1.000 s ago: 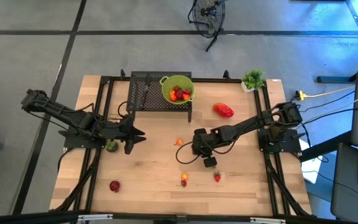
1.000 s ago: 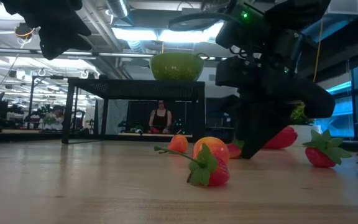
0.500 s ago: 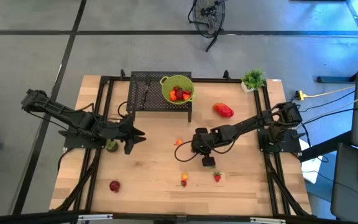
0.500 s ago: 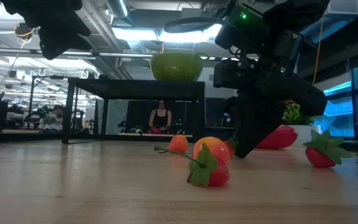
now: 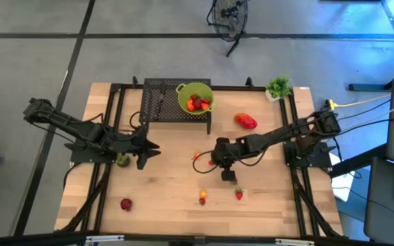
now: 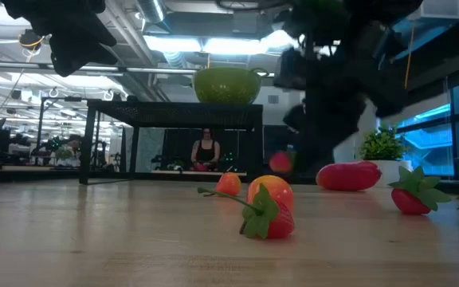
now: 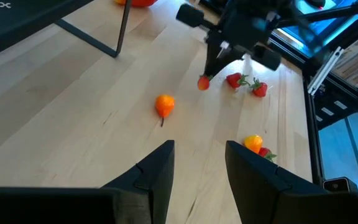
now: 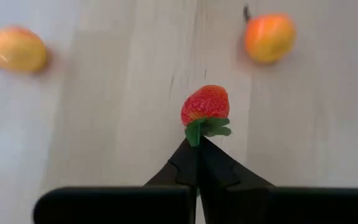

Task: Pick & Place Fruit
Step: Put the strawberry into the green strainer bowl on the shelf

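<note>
My right gripper (image 8: 197, 144) is shut on a small red strawberry (image 8: 205, 104), which hangs above mid-table (image 6: 280, 162). On the wood nearby lie an orange fruit (image 5: 197, 156), a yellow-red fruit (image 6: 271, 206) and another strawberry (image 5: 239, 195). A red fruit (image 5: 126, 203) lies near the front left, and a big red oblong fruit (image 5: 246, 121) at the back right. The lime-green bowl (image 5: 195, 98) holds several red pieces and stands on a black rack. My left gripper (image 7: 197, 168) waits open at the left, beside a dark green round fruit (image 5: 122, 160). My right gripper pinches the strawberry's green leaf cap (image 8: 197, 132) between the free ends of its two fingers (image 8: 185, 163). The fingers slant steeply down from the table's right side. The strawberry hangs below the fingertips, red end away from them, lifted clear of the table.
The black wire rack (image 5: 163, 102) stands at the far middle, with a small potted plant (image 5: 278, 87) at the far right corner. Black frame rails run along both side edges. Bare wood lies between the two arms and toward the front.
My right gripper has risen from the table and rolled a little, taking the strawberry up with it. The strawberry, which lay on the wood, now hangs clear. The other fruit has not moved.
</note>
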Controlling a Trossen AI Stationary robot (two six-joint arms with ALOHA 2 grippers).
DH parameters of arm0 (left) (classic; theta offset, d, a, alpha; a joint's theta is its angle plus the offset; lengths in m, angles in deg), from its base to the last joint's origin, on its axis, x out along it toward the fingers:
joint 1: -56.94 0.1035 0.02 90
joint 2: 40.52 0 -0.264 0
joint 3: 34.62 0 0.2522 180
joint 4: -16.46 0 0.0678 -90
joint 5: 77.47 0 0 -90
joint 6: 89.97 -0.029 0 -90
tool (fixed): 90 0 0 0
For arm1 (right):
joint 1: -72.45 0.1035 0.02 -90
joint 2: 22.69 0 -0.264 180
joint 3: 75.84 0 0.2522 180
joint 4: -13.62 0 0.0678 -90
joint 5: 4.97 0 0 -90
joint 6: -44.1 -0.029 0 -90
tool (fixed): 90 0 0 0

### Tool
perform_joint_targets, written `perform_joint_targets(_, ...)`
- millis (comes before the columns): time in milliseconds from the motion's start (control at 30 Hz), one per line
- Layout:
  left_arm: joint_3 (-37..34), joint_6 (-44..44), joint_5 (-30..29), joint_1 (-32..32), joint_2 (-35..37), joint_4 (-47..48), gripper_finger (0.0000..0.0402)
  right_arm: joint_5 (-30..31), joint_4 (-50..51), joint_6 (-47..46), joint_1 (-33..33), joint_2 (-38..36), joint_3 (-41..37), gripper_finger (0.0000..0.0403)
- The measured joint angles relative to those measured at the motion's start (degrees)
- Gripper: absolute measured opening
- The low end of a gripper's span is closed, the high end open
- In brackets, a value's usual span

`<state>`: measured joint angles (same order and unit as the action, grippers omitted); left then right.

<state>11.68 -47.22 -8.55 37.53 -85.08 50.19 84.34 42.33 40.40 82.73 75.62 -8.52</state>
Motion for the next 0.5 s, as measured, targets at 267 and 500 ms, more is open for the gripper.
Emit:
perform_joint_targets(267, 0.0, -1.9, 0.0, 0.0, 0.0, 0.0, 0.0139, 0.1, -6.9, -0.8, -0.1, -6.3, 0.1, 0.0001)
perform_joint_targets(500, 0.0, -2.0, 0.0, 0.0, 0.0, 0.0, 0.0139, 0.2, -12.6, -1.7, -1.9, -10.7, 0.1, 0.0002)
